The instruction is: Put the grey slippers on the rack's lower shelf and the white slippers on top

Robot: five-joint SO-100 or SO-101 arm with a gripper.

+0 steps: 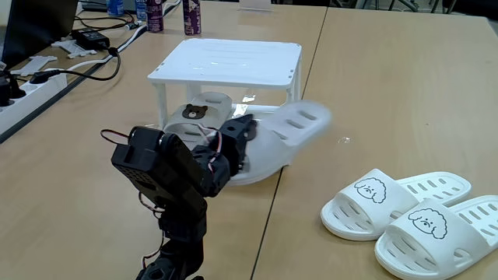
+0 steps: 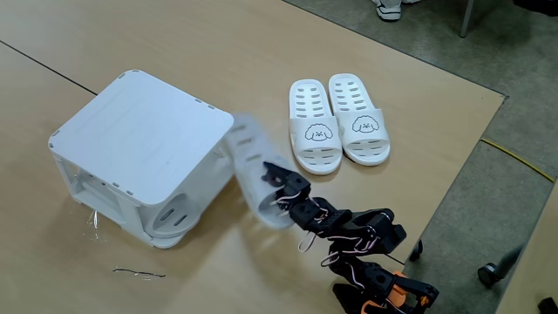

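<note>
The black arm rises from the near edge of the surface (image 1: 373, 85) in a fixed view, folds at its elbow and reaches toward the rack (image 1: 226, 62), its claw (image 1: 241, 140) pinching the side of one grey slipper (image 1: 292, 132). That slipper, blurred, is lifted and tilted just in front of the rack's open side, heel end pointing toward the rack's right front corner. The other grey slipper (image 1: 204, 111) already sits on the lower shelf (image 1: 261, 99) under the slatted top, bear emblem showing. The white slippers (image 2: 338, 122) lie side by side on the surface, well apart from the rack, beyond the arm.
</note>
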